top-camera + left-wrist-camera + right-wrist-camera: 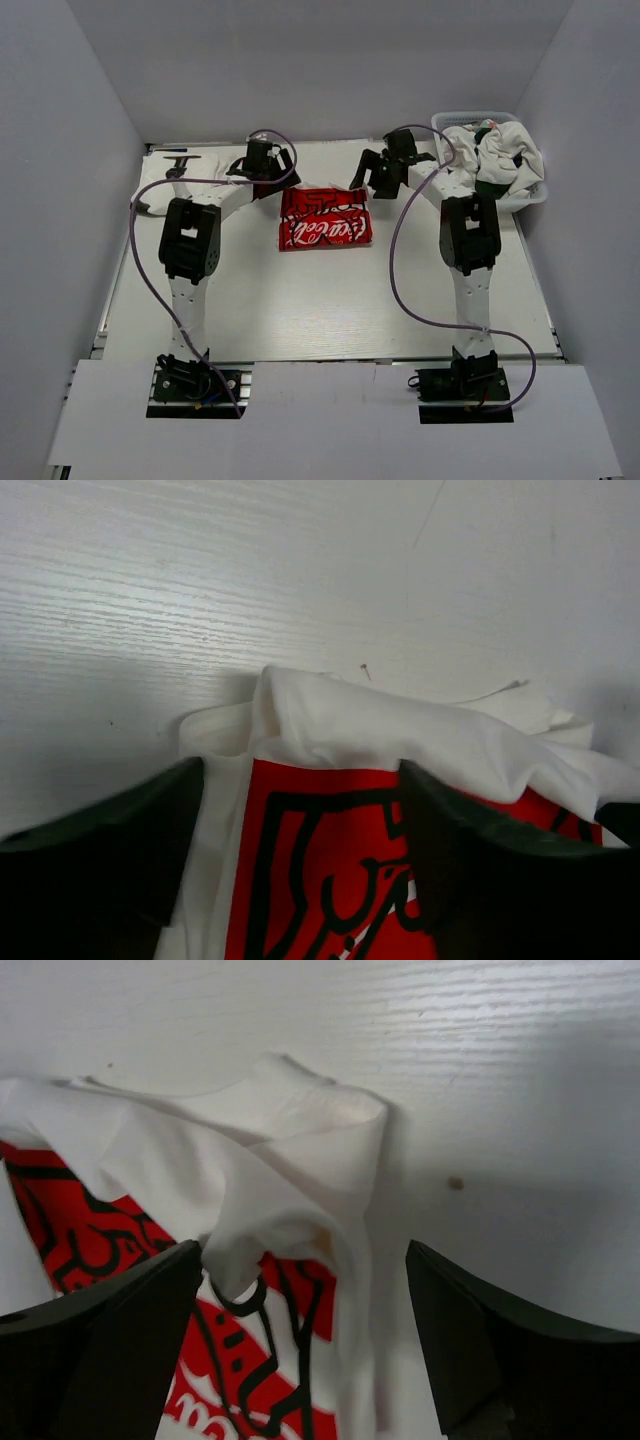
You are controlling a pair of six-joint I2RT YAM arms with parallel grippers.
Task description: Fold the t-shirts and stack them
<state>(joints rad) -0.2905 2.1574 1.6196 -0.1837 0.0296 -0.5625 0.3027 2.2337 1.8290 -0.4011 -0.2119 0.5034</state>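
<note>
Shirt (325, 222) with the red print sits folded into a small rectangle around mid-table, slightly toward the far side, print up. You can see the white lettering from the top cam.

Near to far on the top cam:
- The two arm bases are at the near edge, then there's a stretch of white table (300, 310), then the shirt.
- Both arms lean in over the shirt's far edge, left gripper (262, 160) by its far left corner and right gripper (375, 172) by its far right one.
- That edge shows between them, and you can make out the spread jaws from up there.

The wrist cams bear that out:
- **Left wrist:** the fingers (150, 830) stand apart. A rumpled white corner and the red print lie between them, nothing pinched.
- **Right wrist:** it's the same, with the fingers (500, 1340) spread wide. A loose white fold humps up near one of them, but it isn't clamped.

So both grippers are slack and gripping nothing. I can't tell whether any finger actually touches the cloth.

Purple cables (140, 260) loop off both arms over the table. At the far right corner there's a white basket (475, 113) with a crumpled pile (495, 150) of more white shirts. The right arm's elbow blocks its near side.
</note>
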